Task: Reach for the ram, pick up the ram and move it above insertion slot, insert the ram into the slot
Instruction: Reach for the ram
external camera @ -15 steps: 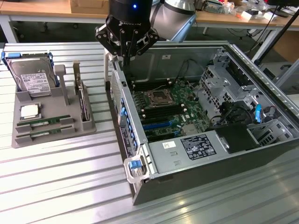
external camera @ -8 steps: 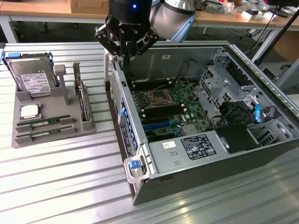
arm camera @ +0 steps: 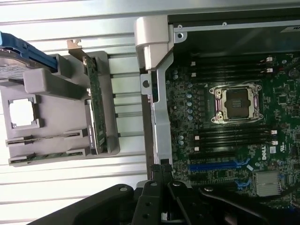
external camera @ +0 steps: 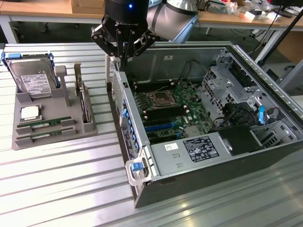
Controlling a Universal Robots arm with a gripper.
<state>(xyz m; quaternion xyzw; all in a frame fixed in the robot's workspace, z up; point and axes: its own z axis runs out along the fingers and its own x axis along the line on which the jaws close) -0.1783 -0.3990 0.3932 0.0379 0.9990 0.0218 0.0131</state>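
Grey tray (external camera: 52, 141) cradles two ram sticks (external camera: 43, 124), processor (external camera: 29, 112) and hard drive (external camera: 32, 80) — I see my gripper (external camera: 121, 56) pinched shut, empty, above the case (external camera: 189, 182) wall.

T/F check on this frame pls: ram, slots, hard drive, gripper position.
1. Two ram sticks lie in the grey tray. True.
2. The gripper hangs over the tray. False: it hangs above the case wall that faces the tray.
3. The black slots on the motherboard hold no stick. True.
4. The hard drive sits inside the case. False: it stands in the tray.
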